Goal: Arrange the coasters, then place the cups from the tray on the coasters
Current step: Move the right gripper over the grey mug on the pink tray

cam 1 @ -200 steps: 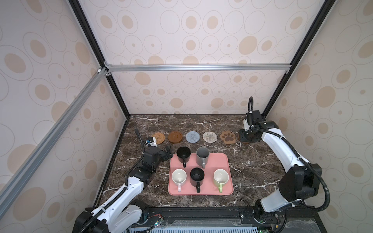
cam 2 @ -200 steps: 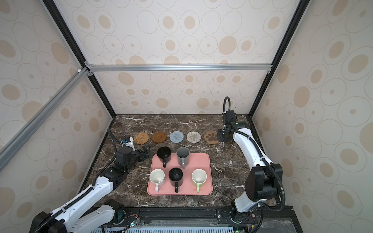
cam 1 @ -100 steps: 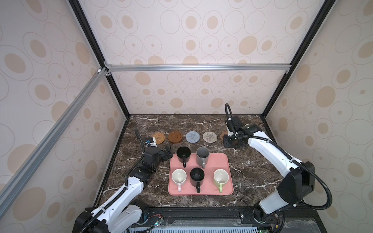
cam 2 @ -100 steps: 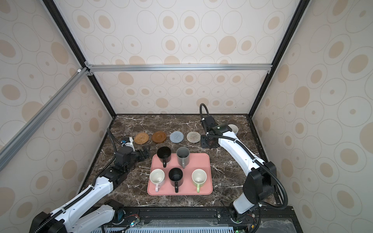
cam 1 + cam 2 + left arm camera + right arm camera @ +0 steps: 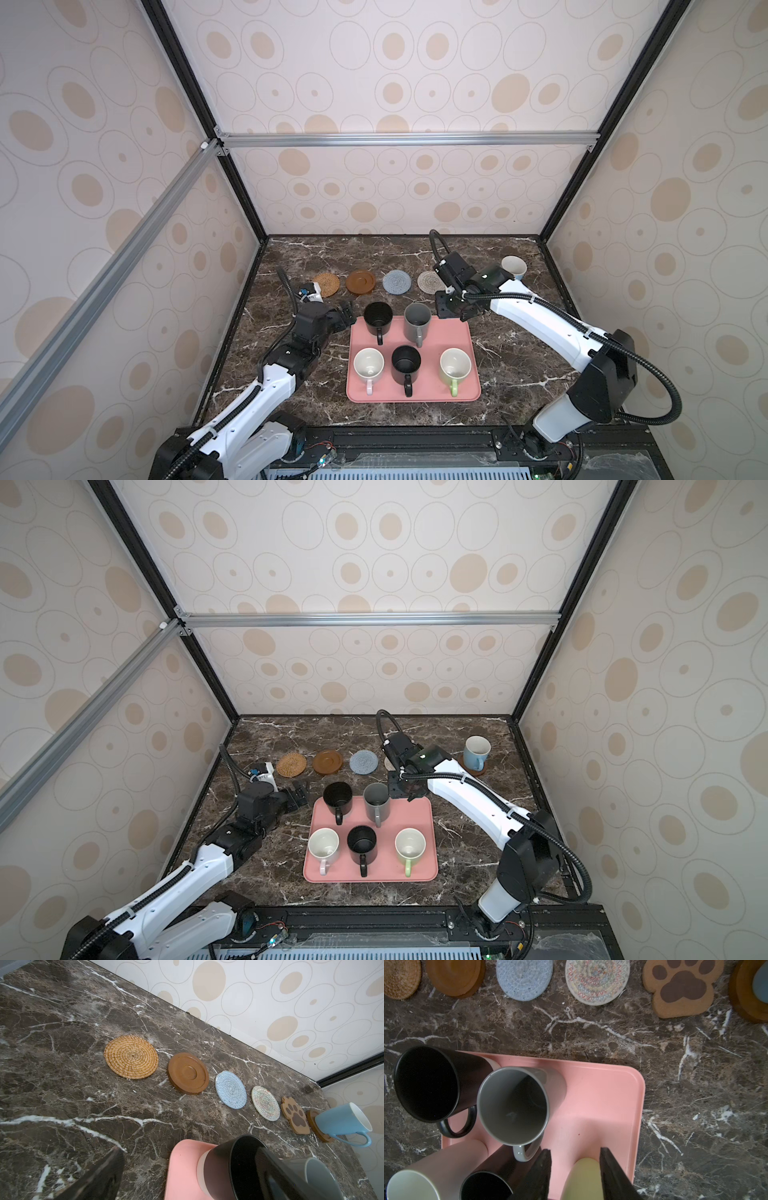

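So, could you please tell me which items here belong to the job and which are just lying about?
Belongs: pink tray, five mugs on it, light blue mug on a brown coaster, five bare coasters.
Lying about: nothing loose; only marble tabletop, aluminium frame.

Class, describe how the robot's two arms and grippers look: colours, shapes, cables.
The left arm and right arm share white rounded shells, black joints and black ribbed cable hoses. The left gripper and right gripper are black, with flat dark fingers.
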You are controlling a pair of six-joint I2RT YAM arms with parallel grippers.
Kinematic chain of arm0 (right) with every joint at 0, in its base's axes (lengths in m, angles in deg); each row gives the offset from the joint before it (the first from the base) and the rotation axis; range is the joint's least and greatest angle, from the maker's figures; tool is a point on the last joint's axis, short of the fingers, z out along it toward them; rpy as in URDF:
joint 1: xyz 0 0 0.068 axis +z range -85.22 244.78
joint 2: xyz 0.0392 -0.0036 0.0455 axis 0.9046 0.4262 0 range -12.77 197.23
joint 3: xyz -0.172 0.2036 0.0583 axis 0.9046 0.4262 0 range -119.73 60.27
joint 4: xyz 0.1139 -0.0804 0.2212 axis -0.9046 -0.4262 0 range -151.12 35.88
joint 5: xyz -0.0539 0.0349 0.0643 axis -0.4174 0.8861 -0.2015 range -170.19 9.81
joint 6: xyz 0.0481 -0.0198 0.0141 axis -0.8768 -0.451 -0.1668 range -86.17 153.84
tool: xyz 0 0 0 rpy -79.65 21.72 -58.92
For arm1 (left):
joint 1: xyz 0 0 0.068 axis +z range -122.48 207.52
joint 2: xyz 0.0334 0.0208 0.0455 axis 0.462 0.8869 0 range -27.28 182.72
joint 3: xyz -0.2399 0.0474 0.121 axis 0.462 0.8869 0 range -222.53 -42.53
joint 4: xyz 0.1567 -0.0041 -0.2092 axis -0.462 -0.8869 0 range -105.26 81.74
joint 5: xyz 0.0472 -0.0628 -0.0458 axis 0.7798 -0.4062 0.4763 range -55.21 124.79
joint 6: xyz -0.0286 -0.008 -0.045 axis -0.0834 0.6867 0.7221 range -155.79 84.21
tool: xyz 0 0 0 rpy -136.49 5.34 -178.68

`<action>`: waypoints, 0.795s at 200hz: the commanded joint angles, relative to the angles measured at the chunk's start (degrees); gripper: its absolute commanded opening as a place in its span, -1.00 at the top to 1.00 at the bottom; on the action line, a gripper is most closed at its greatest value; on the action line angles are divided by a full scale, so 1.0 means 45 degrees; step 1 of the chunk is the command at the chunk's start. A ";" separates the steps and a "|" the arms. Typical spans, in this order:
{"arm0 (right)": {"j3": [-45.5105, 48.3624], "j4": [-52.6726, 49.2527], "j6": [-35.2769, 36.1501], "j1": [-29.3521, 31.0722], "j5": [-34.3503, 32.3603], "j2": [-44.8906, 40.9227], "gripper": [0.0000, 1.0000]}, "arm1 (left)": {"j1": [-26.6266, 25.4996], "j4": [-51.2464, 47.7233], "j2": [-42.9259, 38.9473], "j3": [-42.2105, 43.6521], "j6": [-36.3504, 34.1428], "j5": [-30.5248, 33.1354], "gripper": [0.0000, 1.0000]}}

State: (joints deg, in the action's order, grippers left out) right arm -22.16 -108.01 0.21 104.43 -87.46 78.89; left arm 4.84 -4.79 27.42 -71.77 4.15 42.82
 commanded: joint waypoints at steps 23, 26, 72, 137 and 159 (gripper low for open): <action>-0.0506 -0.0682 -0.0544 0.0973 -0.0426 0.0839 0.15 | -0.0097 0.0241 -0.0047 0.0040 0.0283 0.0052 -1.00; -0.0509 -0.0674 -0.0551 0.1031 -0.0417 0.0859 0.15 | -0.0097 0.0245 -0.0043 0.0047 0.0284 0.0036 -1.00; -0.0432 -0.0244 -0.0742 0.1881 -0.0012 0.1090 0.15 | -0.0097 0.0343 0.0262 -0.0026 0.0225 -0.0192 -1.00; -0.0493 -0.0420 -0.1015 0.2360 -0.0047 0.1637 0.15 | -0.0097 0.0363 0.0497 -0.0197 -0.0014 -0.0320 -1.00; -0.0491 -0.0397 -0.0996 0.2417 -0.0211 0.1701 0.15 | -0.0097 0.0397 0.0577 -0.0221 -0.0014 -0.0320 -1.00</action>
State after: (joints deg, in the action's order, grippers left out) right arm -23.08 -108.55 -3.20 114.82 -87.37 85.89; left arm 4.84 -4.29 29.50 -71.68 4.37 41.31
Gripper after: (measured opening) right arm 0.424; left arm 0.998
